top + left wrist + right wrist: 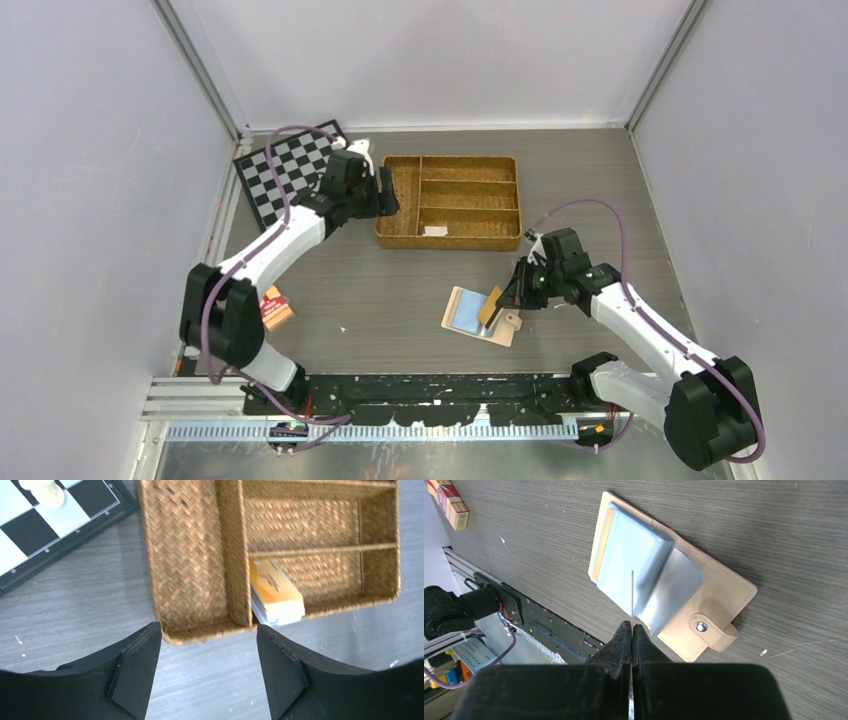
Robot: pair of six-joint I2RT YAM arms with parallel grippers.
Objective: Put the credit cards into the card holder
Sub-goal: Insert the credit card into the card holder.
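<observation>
Peach-beige leather folding card holder (724,590) lies open on the grey table (774,520); right hand (631,626) pinches an orange-tan credit card (491,306) edge-on above its sleeves (left hand (207,645) spread, empty, beside woven wicker tray (190,555)).

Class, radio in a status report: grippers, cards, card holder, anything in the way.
Left gripper open by wicker tray, cards inside. Right gripper shut on orange card, over open card holder. Nothing blocking.
</observation>
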